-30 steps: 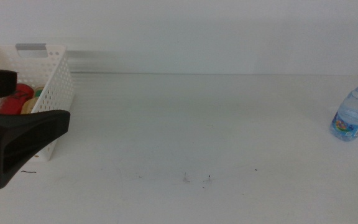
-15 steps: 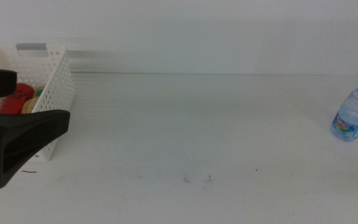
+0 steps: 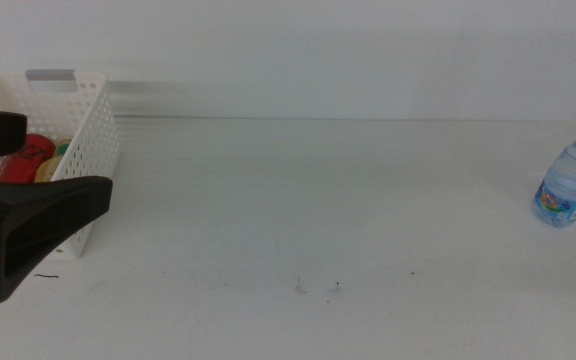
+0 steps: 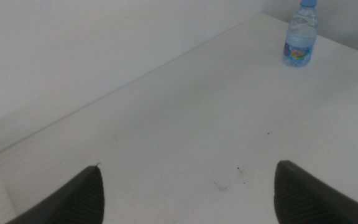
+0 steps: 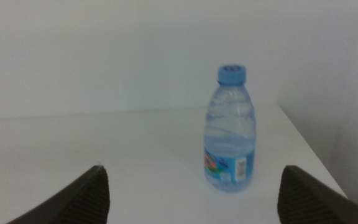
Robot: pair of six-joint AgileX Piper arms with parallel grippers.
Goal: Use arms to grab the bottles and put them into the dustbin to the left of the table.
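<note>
Remaining at the frame's right edge, the water bottle [image 3: 570, 178] stands; the dustbin [image 3: 86, 160] apparently holds two; both grippers gape empty.

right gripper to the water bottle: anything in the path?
Nothing visible. In the right wrist view the water bottle stands upright straight ahead of the open right gripper, with only bare table between them. The left gripper is open, far across the table, by the dustbin.
</note>
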